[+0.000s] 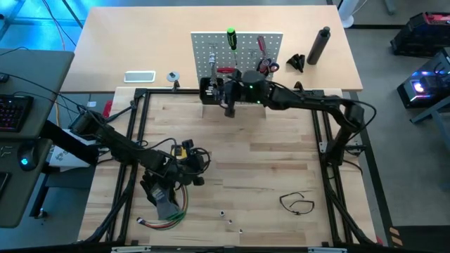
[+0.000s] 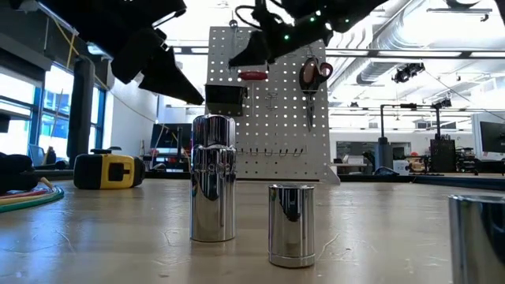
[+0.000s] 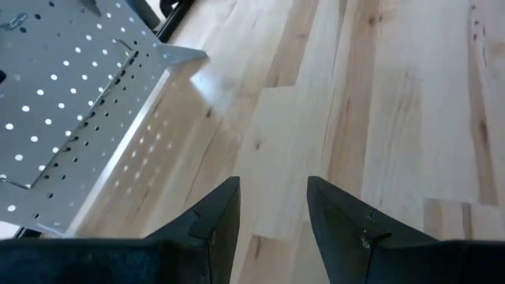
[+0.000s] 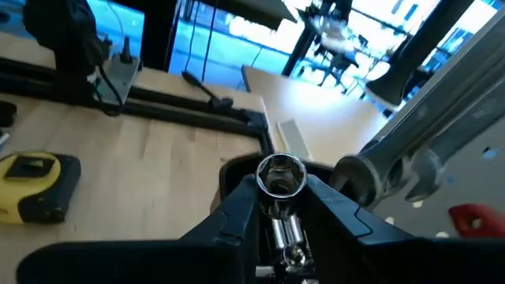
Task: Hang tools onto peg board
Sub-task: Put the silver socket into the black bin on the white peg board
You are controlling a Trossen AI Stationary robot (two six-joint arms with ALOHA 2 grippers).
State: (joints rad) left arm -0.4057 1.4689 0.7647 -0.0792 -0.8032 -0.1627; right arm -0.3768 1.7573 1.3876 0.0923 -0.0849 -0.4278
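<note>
Tabletop, right gripper (image 4: 276,207) clamping socket (image 4: 277,175)

One peg board (image 1: 239,49), one tape measure (image 1: 185,149), several sockets (image 2: 292,225).

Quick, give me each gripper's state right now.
Left gripper: open, holding nothing, above the bare tabletop.
Right gripper: shut on a silver socket tool, up by the peg board.

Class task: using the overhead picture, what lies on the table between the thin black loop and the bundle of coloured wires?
In the high view, between the black loop and the coloured wires lie only small metal bits on bare tabletop.
</note>
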